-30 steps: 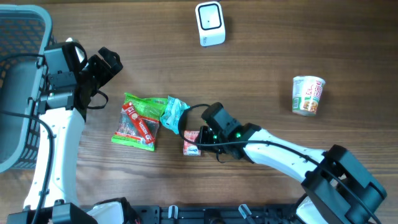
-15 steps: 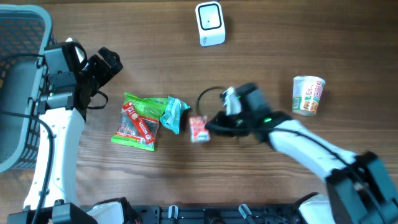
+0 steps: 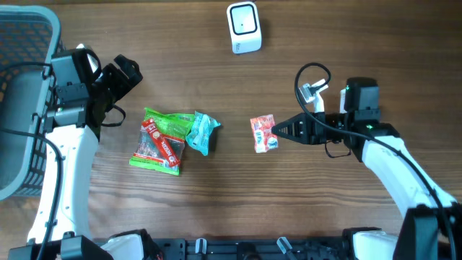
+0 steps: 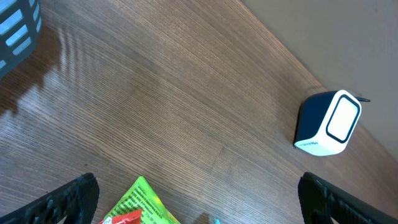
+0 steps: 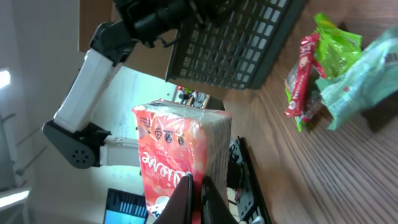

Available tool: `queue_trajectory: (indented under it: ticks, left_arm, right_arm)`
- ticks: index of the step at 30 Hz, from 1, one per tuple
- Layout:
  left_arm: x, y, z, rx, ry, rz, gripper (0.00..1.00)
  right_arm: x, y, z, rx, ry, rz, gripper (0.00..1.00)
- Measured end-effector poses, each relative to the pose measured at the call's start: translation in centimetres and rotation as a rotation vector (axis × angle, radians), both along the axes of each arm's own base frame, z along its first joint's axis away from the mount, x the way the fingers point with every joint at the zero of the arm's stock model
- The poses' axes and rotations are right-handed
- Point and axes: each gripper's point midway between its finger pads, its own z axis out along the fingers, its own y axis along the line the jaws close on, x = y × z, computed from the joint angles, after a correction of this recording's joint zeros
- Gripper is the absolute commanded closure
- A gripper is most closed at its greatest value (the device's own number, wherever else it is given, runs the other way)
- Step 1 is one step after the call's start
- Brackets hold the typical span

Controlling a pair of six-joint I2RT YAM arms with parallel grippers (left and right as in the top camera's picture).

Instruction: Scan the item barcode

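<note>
While the right gripper pinches one edge of the red packet with its fingers closed tight on it, the packet hangs over the middle of the table, well apart from the white scanner near the far edge. The table is brown wood with fine grain running across it. A green packet and a teal packet lie touching each other to the left. A printed cup lies on its side at the right. A grey basket sits at the left edge. The left gripper hangs beside the basket, its fingers spread wide and holding nothing. Beyond the table, the right wrist view shows a pale wall.
</note>
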Motion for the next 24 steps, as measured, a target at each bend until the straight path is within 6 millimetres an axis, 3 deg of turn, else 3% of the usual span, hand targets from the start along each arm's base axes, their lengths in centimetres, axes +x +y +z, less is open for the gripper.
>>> queue_trajectory:
  ticks: [6,15,22,24]
  left_arm:
    - [0.0,0.0,0.0,0.000,0.000,0.000,0.00]
    - [0.0,0.0,0.0,0.000,0.000,0.000,0.00]
    - [0.0,0.0,0.0,0.000,-0.001,0.000,0.00]
    - [0.0,0.0,0.0,0.000,0.000,0.000,0.00]
  right_arm:
    - [-1.6,-0.1,3.7,0.007,-0.116,0.000,0.96]
    - [-2.4,-0.1,5.1,0.007,-0.101,-0.001,0.96]
    - [-7.4,-0.4,14.2,0.032,-0.453,-0.002,0.96]
    - [-8.5,-0.5,15.6,0.035,-0.474,-0.002,0.96]
